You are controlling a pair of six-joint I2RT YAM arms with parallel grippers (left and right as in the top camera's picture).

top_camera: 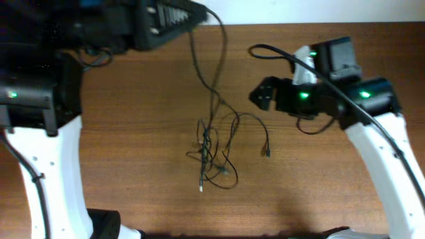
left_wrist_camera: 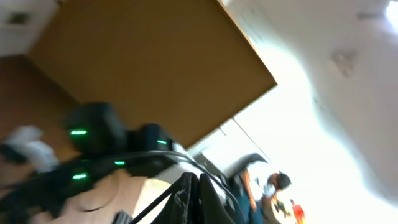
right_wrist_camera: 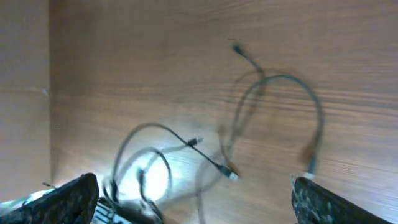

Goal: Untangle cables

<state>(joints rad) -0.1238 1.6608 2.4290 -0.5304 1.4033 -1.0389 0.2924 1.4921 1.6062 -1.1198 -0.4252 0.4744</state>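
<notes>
Desk (top_camera: 133, 133), brown wood, lies under both arms. Cables (top_camera: 214, 151) are mostly one loose knot, below and just ahead of my right jaws (top_camera: 260, 96) and well apart from my left jaws (top_camera: 198, 13). Right jaws are spread wide, holding nothing. In the wrist view, loops lie on the wood between the two fingers, untouched. Left jaws look pressed together, pinching one long strand (top_camera: 216, 66) that runs from them down into the knot. That wrist camera points up at the room, so this is a judgement. One plug (top_camera: 267, 153) lies free on the right-jaw side of the knot. Progress is early: one strand is drawn out, the loops cross at the middle, and most of the separating is left.
</notes>
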